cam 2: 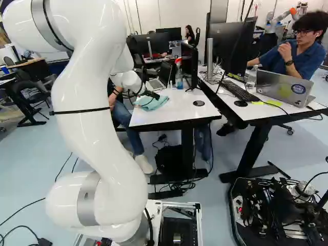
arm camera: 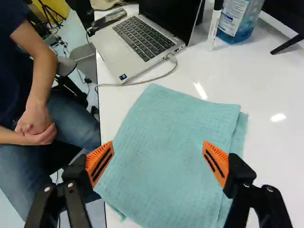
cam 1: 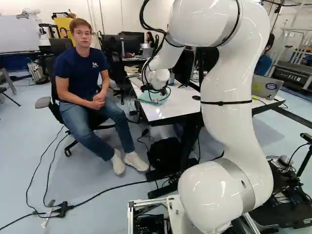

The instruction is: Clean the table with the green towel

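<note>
In the right base view my gripper (cam 2: 152, 95) is low over the near-left part of the white table (cam 2: 179, 110), at the towel (cam 2: 150, 104). In the wrist view the gripper (arm camera: 158, 148) stands wide open, its orange pads on either side of the towel's middle. The folded light green-blue towel (arm camera: 164, 166) lies flat under and between the fingers, near the table edge. Nothing is gripped. Whether the fingertips touch the cloth, I cannot tell.
Ahead of the towel stand an open laptop (arm camera: 142, 40) with a cable, and a bottle of blue liquid (arm camera: 237, 19). A monitor (cam 2: 189, 64) is on the same table. A seated person's hands and knees (arm camera: 42, 128) are close beside the table edge.
</note>
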`<state>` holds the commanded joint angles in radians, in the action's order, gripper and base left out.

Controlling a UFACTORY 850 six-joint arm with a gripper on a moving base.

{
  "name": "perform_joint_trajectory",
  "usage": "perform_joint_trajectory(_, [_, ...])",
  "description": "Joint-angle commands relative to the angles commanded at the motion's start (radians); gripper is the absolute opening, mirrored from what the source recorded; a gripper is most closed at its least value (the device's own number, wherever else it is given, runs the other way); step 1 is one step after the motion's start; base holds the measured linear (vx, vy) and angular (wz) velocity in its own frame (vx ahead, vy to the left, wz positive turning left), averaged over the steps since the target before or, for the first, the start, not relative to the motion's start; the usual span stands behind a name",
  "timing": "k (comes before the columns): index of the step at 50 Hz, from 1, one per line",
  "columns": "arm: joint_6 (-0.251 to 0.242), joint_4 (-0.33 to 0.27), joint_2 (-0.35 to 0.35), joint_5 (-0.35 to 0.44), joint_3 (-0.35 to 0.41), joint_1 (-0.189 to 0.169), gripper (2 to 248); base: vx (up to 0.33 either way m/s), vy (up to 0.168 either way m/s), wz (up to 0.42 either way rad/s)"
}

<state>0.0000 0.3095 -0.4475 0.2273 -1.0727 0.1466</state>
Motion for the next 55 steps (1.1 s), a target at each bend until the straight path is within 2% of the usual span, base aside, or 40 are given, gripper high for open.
perform_joint_trajectory(13, [0.000,0.000,0.000,0.000,0.000,0.000,241,0.000,0.000,0.000])
perform_joint_trajectory(14, [0.000,0.000,0.000,0.000,0.000,0.000,204,0.000,0.000,0.000])
perform_joint_trajectory(18, [0.000,0.000,0.000,0.000,0.000,0.000,204,0.000,0.000,0.000])
perform_joint_trajectory(19, [0.000,0.000,0.000,0.000,0.000,0.000,165,0.000,0.000,0.000])
perform_joint_trajectory(24, [0.000,0.000,0.000,0.000,0.000,0.000,165,0.000,0.000,0.000])
perform_joint_trajectory(25, [0.000,0.000,0.000,0.000,0.000,0.000,128,0.000,0.000,0.000])
perform_joint_trajectory(29, [0.000,0.000,0.000,0.000,0.000,0.000,128,0.000,0.000,0.000])
perform_joint_trajectory(30, [0.000,0.000,0.000,0.000,0.000,0.000,89,0.000,0.000,0.000])
perform_joint_trajectory(34, [0.000,0.000,0.000,0.000,0.000,0.000,89,0.000,0.000,0.000])
perform_joint_trajectory(35, [0.000,0.000,0.000,0.000,0.000,0.000,52,0.000,0.000,0.000])
perform_joint_trajectory(39, [0.000,0.000,0.000,0.000,0.000,0.000,52,0.000,0.000,0.000])
perform_joint_trajectory(40, [0.000,0.000,0.000,0.000,0.000,0.000,20,0.000,0.000,0.000])
perform_joint_trajectory(55, [0.000,0.000,0.000,0.000,0.000,0.000,25,0.000,0.000,0.000])
